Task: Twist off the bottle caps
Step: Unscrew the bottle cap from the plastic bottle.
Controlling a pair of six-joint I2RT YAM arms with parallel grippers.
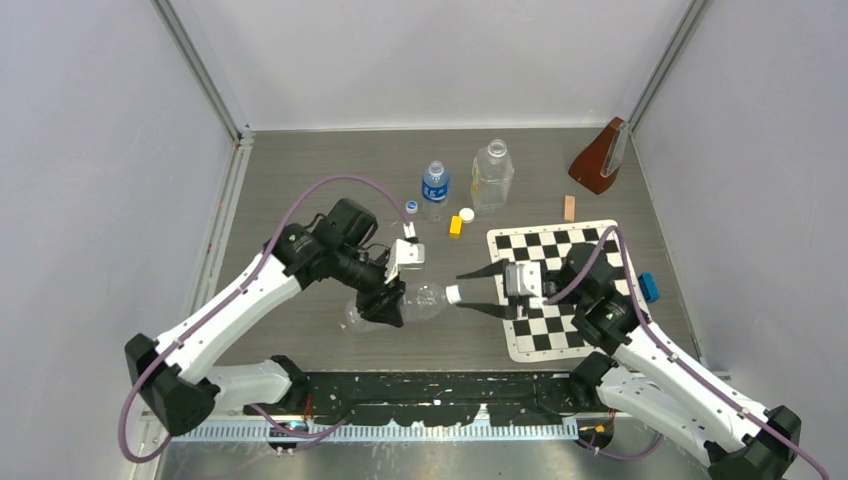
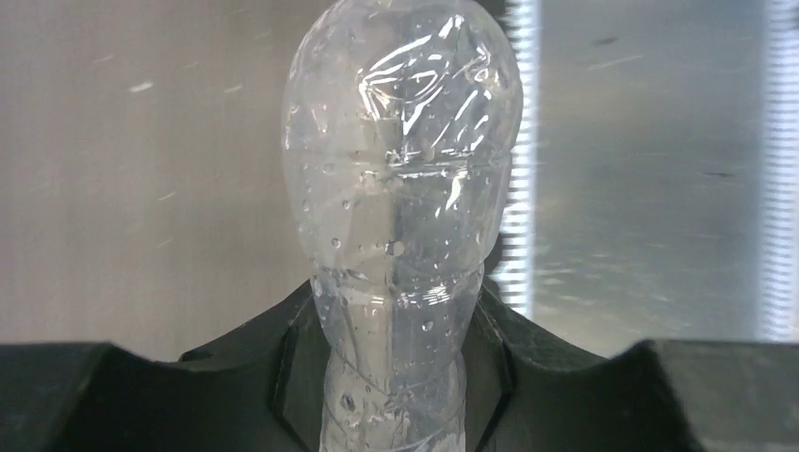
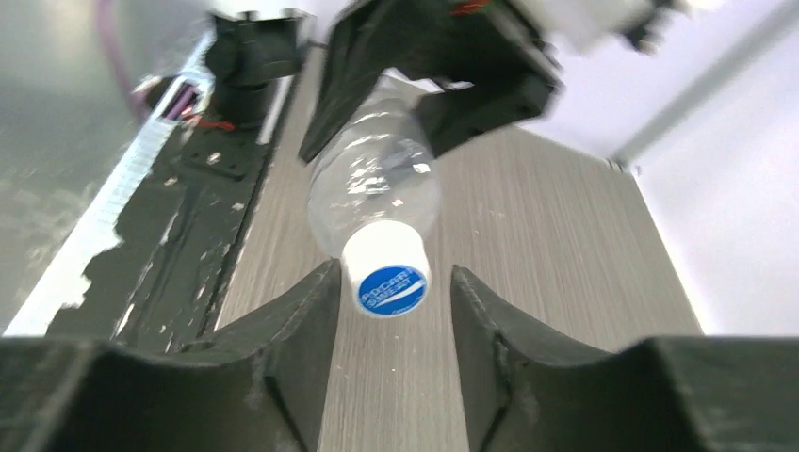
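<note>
On the desk (image 1: 300, 180) behind: blue-labelled bottle (image 1: 435, 190), wider bottle (image 1: 492, 178). Our left claw (image 1: 385, 305) clamps the slim bottle (image 1: 428, 300); our right claw (image 1: 466, 291) gapes around its cap (image 3: 386, 273), blue-printed in wrist view.

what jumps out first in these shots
A clear bottle is held level at mid-table by the left gripper, its white cap pointing between the fingers of the open right gripper. Behind stand a blue-labelled bottle and a wider bottle; a checkerboard mat lies at right.
</note>
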